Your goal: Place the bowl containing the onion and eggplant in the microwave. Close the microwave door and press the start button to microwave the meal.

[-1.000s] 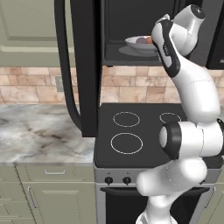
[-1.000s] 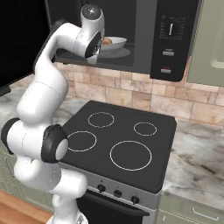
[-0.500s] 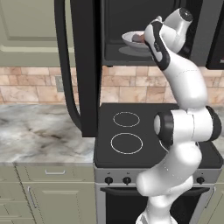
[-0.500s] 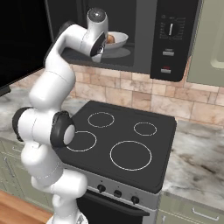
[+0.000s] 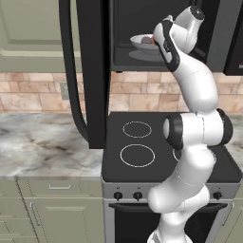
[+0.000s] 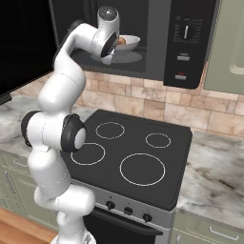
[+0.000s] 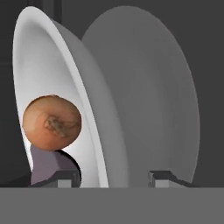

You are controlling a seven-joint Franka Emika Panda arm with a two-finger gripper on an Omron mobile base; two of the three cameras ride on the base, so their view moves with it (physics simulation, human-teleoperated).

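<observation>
The robot's gripper [image 7: 113, 178] reaches into the open microwave [image 6: 157, 28], its jaws parted and straddling the near rim of the bowl [image 7: 65, 87], one fingertip [image 7: 65, 178] inside the rim and the other outside; whether they touch the rim cannot be told. The bowl sits on the floor of the cavity. The onion [image 7: 51, 123] lies in the bowl just ahead of the inner fingertip, with the purple eggplant [image 7: 46, 166] beside it. The microwave door [image 5: 92, 71] stands swung wide to the left, over the counter beside the stovetop [image 6: 131, 159].
</observation>
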